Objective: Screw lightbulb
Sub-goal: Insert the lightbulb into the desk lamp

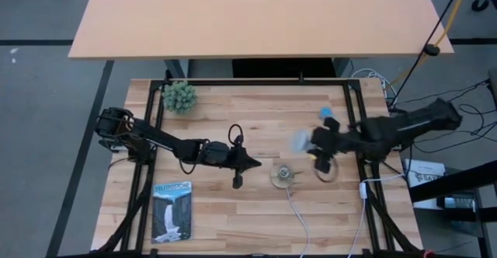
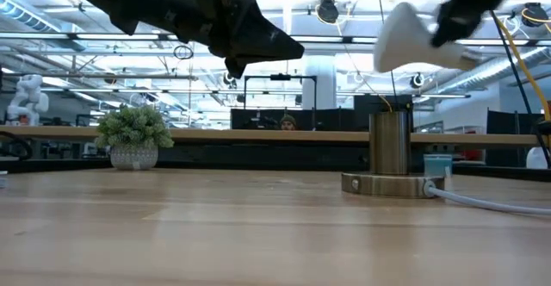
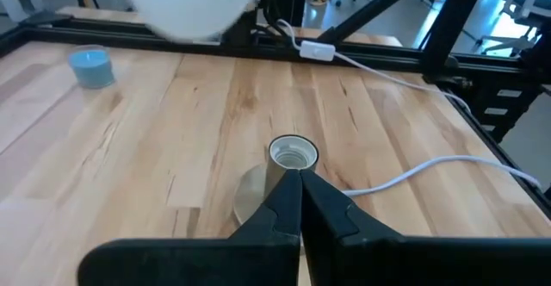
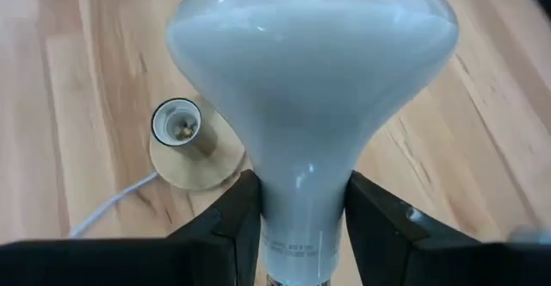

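Observation:
The white lightbulb (image 4: 310,88) is in the air in my right gripper (image 4: 297,226), above and just beyond the socket; it also shows in the low view (image 2: 411,36) and blurred in the high view (image 1: 300,141). The silvery socket (image 2: 390,144) stands upright on its round disc (image 2: 392,184) on the table, its open mouth up (image 3: 294,152). My left gripper (image 1: 252,163) is shut and empty, raised above the table just left of the socket (image 2: 258,46). My right gripper pinches the bulb's narrow neck (image 4: 301,208), just above the screw base, between its two fingers (image 4: 237,221), one on each side. The fingers come steeply down from the table's right. The bulb is lifted clear, lying about level, its dome toward the table's left.
A small potted plant (image 1: 179,96) stands at the far left, a picture card (image 1: 172,210) lies at the near left, a small blue object (image 1: 326,112) at the far right. The socket's white cord (image 1: 299,215) runs to the near edge. A dark frame (image 1: 256,81) edges the table.

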